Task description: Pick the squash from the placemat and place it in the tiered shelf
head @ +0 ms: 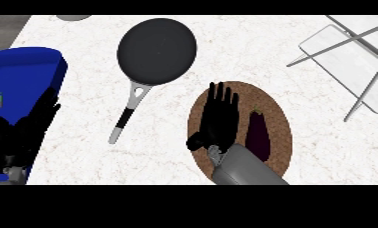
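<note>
The squash point(258, 133) is a dark purple, elongated vegetable lying on the right half of the brown oval placemat point(277, 117). My right hand point(218, 117) hovers over the mat's left half, just left of the squash, with its fingers straight and pointing away from me; it is open and holds nothing. The tiered shelf point(345, 57), a grey wire frame with pale panels, stands at the far right. My left hand point(29, 124) rests open at the lower left, fingers up.
A black frying pan point(156, 49) with a grey and black handle point(127, 114) lies left of the placemat. A blue container point(29, 72) sits at the left edge behind my left hand. A grey object point(72, 17) peeks in at the top.
</note>
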### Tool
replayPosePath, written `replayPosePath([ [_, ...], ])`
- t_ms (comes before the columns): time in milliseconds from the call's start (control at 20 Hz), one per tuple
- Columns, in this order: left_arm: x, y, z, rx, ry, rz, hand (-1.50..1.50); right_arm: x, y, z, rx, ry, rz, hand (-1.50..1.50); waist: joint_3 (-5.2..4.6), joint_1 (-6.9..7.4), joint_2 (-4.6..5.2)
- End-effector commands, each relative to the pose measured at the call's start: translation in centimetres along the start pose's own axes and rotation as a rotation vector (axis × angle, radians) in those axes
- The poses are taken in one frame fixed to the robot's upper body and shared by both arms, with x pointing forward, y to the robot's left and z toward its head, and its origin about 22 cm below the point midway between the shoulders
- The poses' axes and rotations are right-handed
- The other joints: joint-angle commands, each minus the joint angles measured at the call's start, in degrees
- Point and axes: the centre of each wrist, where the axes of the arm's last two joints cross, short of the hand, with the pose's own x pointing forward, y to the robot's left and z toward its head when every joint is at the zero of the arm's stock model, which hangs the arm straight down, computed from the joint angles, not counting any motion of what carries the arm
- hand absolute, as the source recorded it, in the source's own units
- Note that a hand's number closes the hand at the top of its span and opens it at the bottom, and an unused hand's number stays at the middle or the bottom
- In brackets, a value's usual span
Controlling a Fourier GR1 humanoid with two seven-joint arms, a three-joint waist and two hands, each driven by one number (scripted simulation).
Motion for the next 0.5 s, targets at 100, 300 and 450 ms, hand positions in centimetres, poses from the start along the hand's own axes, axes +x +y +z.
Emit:
replayPosePath([
  [100, 0.4, -0.4, 1.0, -0.022, -0.013, -0.02, 0.0, 2.0, -3.5, 1.4, 0.033, 0.191, 0.139, -1.5, 0.25, 1.22, 0.48],
  [300, 0.1, 0.2, 0.3, -0.012, -0.01, 0.011, 0.0, 1.2, -2.2, 1.6, 0.045, 0.199, 0.149, -1.5, 0.23, 0.56, 0.76],
  [450, 1.1, -0.5, -0.7, -0.009, -0.026, 0.012, 0.0, 1.3, -2.6, 1.0, 0.048, 0.203, 0.167, -1.5, 0.24, 0.48, 0.87],
])
